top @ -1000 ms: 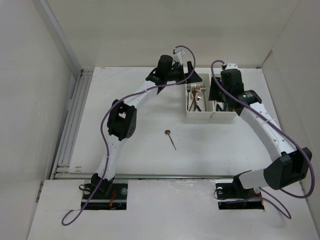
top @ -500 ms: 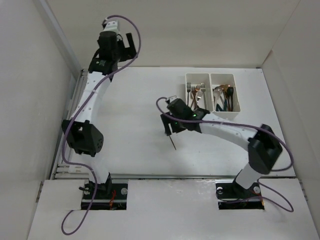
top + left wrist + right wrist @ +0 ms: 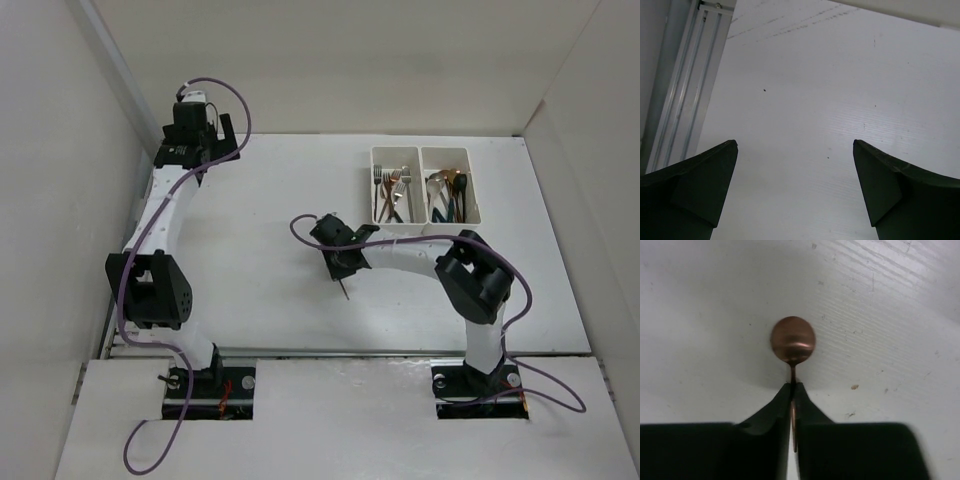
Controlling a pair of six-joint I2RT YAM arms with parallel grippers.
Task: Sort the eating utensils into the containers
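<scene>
A copper spoon with a thin handle lies on the white table in the middle. My right gripper is shut on its neck just behind the bowl. From above, the right gripper covers the bowl and only the spoon's dark handle end sticks out toward me. The containers, two joined white bins, stand at the back right. The left bin holds forks and the right bin holds spoons. My left gripper is at the far left back, open over bare table, jaws wide.
An aluminium rail runs along the table's left edge, also in the left wrist view as the rail. White walls enclose the table at the left, back and right. The right arm's elbow sits between the spoon and the table's right side.
The right arm came from the bins to the spoon in the middle and shut on it. The left arm swung from the bins to the far left back, staying open.
</scene>
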